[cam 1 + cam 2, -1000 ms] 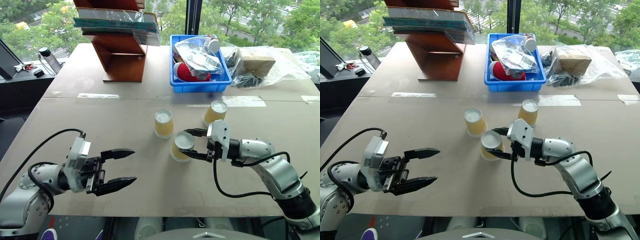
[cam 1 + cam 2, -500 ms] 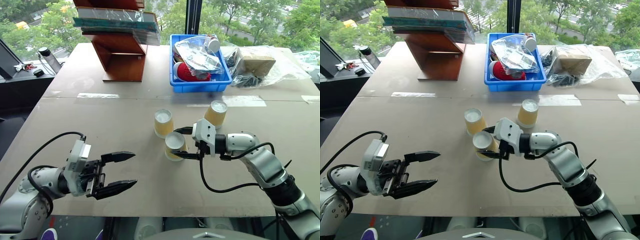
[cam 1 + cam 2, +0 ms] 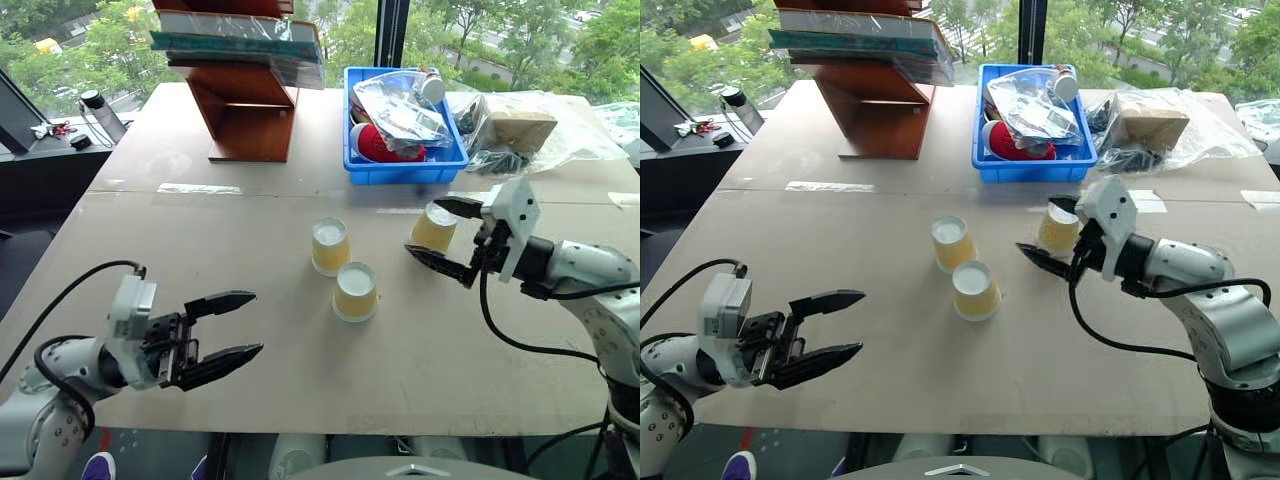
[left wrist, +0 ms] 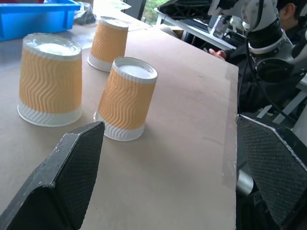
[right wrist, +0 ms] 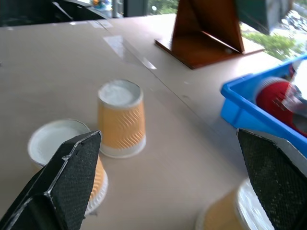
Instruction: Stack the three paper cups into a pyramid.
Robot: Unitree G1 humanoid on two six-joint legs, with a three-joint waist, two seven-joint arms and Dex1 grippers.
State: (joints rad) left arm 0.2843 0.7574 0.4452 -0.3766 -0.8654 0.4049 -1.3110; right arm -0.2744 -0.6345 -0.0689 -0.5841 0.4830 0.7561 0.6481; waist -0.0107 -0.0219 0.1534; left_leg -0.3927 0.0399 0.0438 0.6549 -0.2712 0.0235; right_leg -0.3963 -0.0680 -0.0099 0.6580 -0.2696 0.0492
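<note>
Counter point(image 3: 250, 350): brown board by a window, three paper cups upside down near its middle.
Left gripper point(image 3: 232, 326): near edge, jaws apart, empty.
Front cup point(image 3: 355, 291): freed a second ago; now stands close beside the middle cup point(image 3: 329, 246).
Right gripper point(image 3: 437, 233): has swung over to the third cup point(image 3: 434, 226), jaws wide around it, not clamped.
Meaning: base pair looks set; third cup goes on top.
Far edge: blue bin point(image 3: 400, 168), wooden stand point(image 3: 247, 110).

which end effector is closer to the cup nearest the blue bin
Right. The right end effector stands open with its fingers either side of that cup, not yet closed on it. The left end effector hangs open at the table's near edge, well beyond the other two cups.
</note>
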